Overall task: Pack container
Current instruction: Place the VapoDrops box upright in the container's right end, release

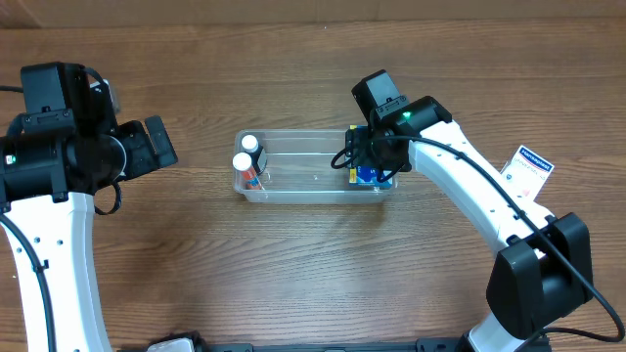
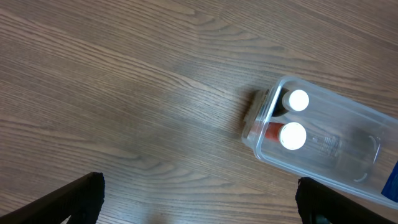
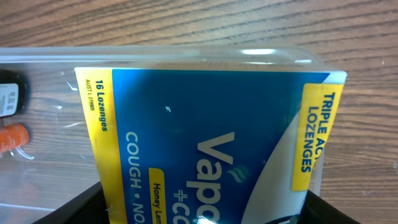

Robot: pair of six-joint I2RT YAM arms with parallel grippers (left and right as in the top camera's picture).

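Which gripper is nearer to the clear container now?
Right. The right gripper is releasing a lozenge box at the container's right end; the left gripper is apart, to its left.

A: Item one, the surface?
B: Brown wood-grain table (image 1: 293, 274), grain running left to right.
A: Lying directly on it?
B: Clear rectangular plastic container (image 1: 313, 196), mid-table (long side along the grain). Small white-and-blue cardboard box (image 1: 526, 171), far right, askew, well apart from the container.
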